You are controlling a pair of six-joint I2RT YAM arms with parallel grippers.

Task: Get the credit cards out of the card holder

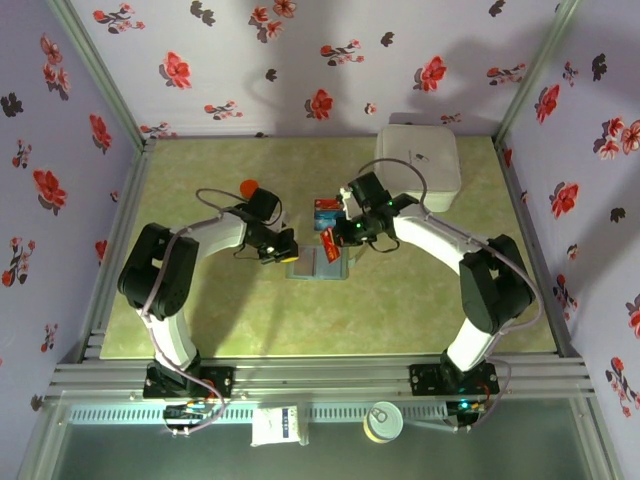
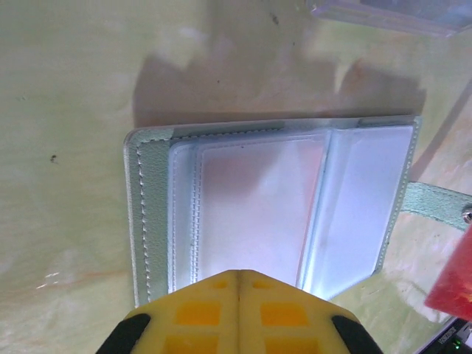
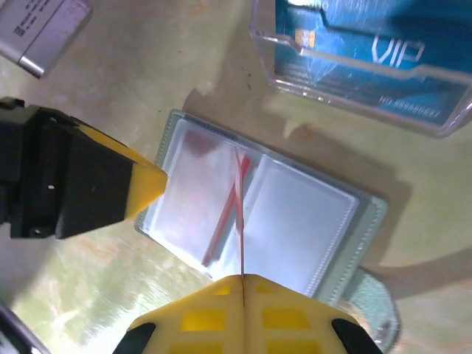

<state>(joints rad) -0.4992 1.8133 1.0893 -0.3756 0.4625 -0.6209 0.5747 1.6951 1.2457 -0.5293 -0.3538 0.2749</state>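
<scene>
At Table Centre: Red Card Pinched, Holder Pinned

Right gripper (image 3: 242,279) is pressed together on the red card (image 3: 240,221). The card is held edge-up over the open holder (image 3: 295,221) and appears clear of its pockets. Left gripper (image 2: 237,274), fingers together, rests on the holder's edge at 9 o'clock. Blue card (image 3: 354,44) lies in the clear tray (image 3: 442,122) at 12 o'clock of the holder.

Hazards: the pinch covers only a thin strip of card, so a fast swing could twist or drop it. If the left tip slides off, the holder may shift or fold shut.
</scene>
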